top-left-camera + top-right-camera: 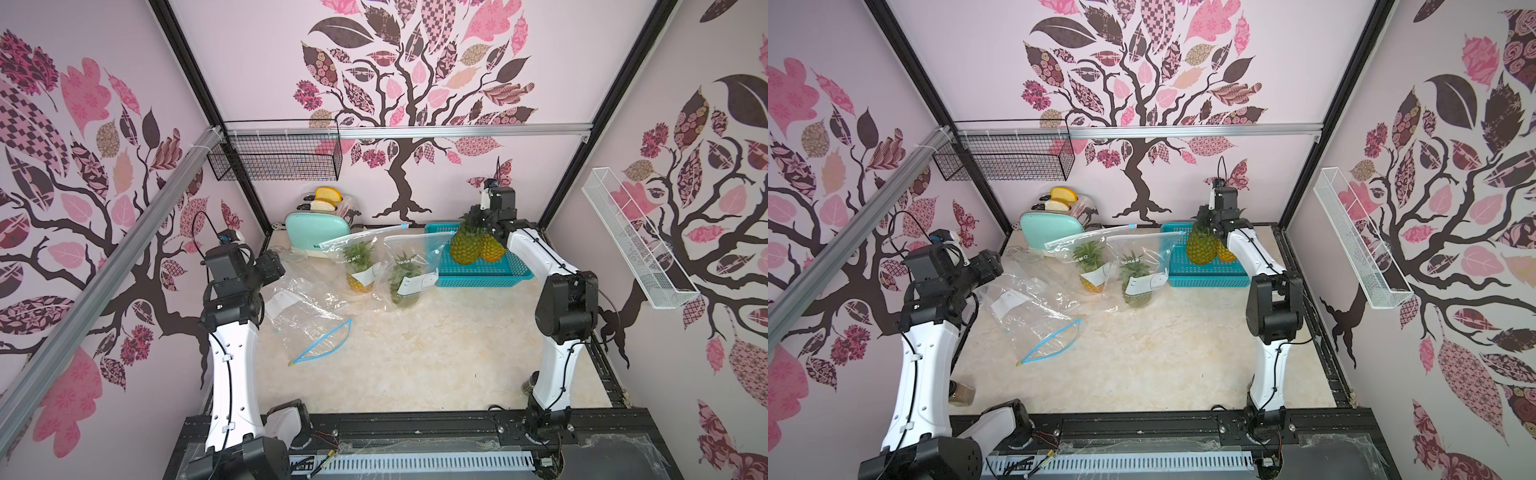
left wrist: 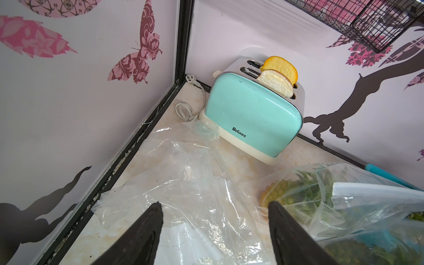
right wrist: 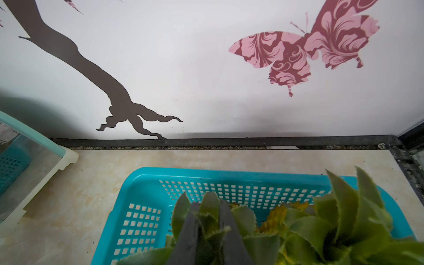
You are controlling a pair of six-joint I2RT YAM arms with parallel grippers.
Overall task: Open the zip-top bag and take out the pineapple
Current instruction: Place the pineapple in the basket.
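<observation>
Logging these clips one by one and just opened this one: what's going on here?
The right gripper, jaws shut on the leafy crown, holds a pineapple at the teal basket, beside a second pineapple in it. The left gripper, jaws open, hovers over the empty bag lying unzipped on the table. Two bagged pineapples stand between bag and basket.

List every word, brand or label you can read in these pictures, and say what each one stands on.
"Belinee": black brand lettering on the side of the mint-green metal toaster.
White print on the two clear plastic zip-top bags with pineapples inside: too small to read.
White paper labels on those bags: blurred, unreadable.
</observation>
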